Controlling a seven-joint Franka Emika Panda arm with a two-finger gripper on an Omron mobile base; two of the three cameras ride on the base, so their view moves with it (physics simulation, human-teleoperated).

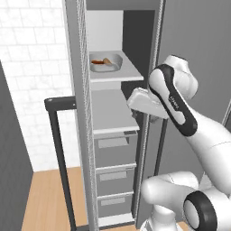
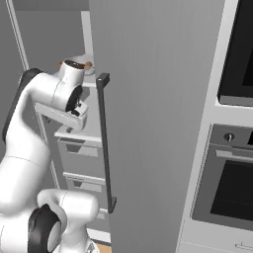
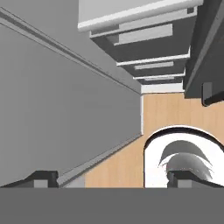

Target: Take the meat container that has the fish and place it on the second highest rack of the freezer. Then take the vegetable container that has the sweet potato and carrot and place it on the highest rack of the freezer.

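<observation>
I am holding the hand (image 3: 111,179) spread and empty, pointing downward outside the freezer (image 1: 113,149); the vegetable container (image 1: 106,62) is sitting on the highest rack (image 1: 128,72), suggesting placement is complete.

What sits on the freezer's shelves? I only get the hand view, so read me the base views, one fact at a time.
Observer: A shallow light-grey rounded-square tray rests on the upper pale-grey shelf, toward its left side.
Operator: Name its contents.
Observer: A slim orange carrot and a brown-tan sweet potato lie in it, side by side.
Operator: Report the door.
Observer: The freezer's dark-grey door stands open, seen edge-on, with its long black bar handle on the left.
</observation>
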